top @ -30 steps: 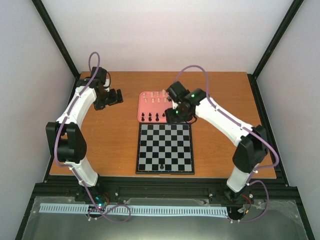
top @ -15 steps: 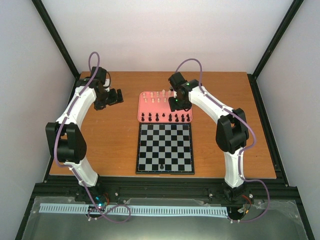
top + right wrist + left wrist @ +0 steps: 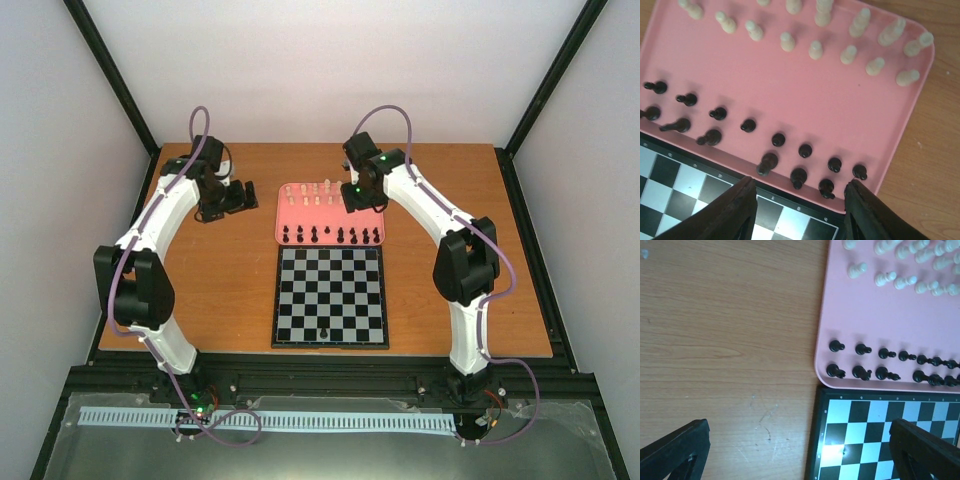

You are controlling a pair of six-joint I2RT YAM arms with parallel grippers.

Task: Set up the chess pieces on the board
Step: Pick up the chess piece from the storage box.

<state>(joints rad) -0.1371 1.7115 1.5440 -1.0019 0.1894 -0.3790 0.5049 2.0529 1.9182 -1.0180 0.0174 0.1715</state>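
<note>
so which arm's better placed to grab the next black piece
Right. The right gripper hangs open over the black pieces on the pink tray; the left gripper is over table beside it.

tray: pink tray point(image 3: 322, 212) is lying flat on the table, toward its far middle | table: wooden table point(image 3: 215, 280) is showing faint scratches point(image 3: 765, 427) in the left wrist view | surround: white walls point(image 3: 330, 70) and black struts point(image 3: 112, 75) are enclosing it | front: pale slotted strip point(image 3: 300, 420) is lying across the near edge

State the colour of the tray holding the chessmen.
The tray is pink; the right wrist view shows it best.
</note>
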